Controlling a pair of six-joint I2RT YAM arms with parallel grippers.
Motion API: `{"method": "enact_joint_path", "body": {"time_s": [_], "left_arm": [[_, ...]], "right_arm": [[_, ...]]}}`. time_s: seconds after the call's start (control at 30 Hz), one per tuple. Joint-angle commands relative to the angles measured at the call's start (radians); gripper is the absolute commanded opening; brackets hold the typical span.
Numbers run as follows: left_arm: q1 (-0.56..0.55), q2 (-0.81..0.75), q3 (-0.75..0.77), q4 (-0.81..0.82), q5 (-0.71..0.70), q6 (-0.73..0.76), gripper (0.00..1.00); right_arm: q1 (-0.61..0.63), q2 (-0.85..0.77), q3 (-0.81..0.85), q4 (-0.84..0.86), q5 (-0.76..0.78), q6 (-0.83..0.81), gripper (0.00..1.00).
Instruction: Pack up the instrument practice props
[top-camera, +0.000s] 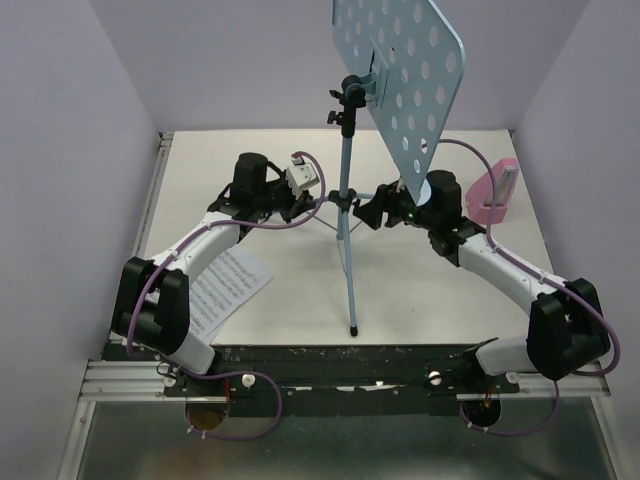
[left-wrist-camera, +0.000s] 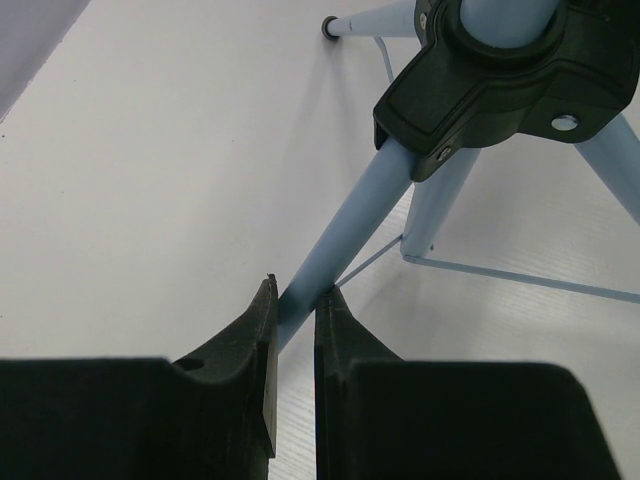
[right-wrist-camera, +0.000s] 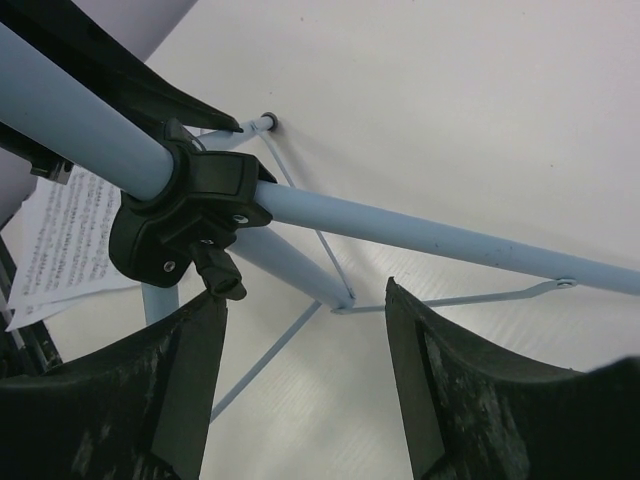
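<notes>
Well, the light-blue music stand (top-camera: 345, 240) is standing upright in the middle of the white surface (top-camera: 430, 300), with its hole-punched desk (top-camera: 410, 70) tilted up high and its thin tripod legs spread out. The left hand (left-wrist-camera: 299, 292) is down low on the stand's left side. Its fingers are drawn narrow and pinched on one tripod leg (left-wrist-camera: 350, 215), a little below the black hub (left-wrist-camera: 500, 85) where the legs meet the pole. The right hand (right-wrist-camera: 305, 315) sits on the opposite side of that hub, fingers spread wide with nothing held between them. Another leg runs across just beyond its fingertips, and as far as I can see it isn't touched. The white sheet-music pages (top-camera: 225, 285) lie flat on the surface off to the left of the stand, partly tucked under the left arm. The small pink metronome (top-camera: 495, 195) stands toward the far right, behind the right arm and apart from the stand.
</notes>
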Motion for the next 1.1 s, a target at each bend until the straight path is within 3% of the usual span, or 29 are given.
{"method": "enact_joint_path", "body": {"time_s": [0.0, 0.43, 0.63, 1.07], "left_arm": [[-0.016, 0.038, -0.044, -0.177, 0.061, -0.07, 0.0], [-0.016, 0.041, -0.034, -0.18, 0.063, -0.062, 0.0], [-0.016, 0.037, -0.041, -0.189, 0.066, -0.06, 0.0], [-0.015, 0.043, -0.038, -0.189, 0.069, -0.06, 0.0]], "right_arm": [[-0.014, 0.003, -0.019, -0.074, 0.242, -0.071, 0.7], [-0.042, 0.012, 0.026, -0.093, 0.368, -0.09, 0.7], [-0.056, -0.022, 0.041, -0.018, 0.103, 0.062, 0.73], [-0.048, 0.003, 0.087, -0.005, -0.053, 0.137, 0.76]]}}
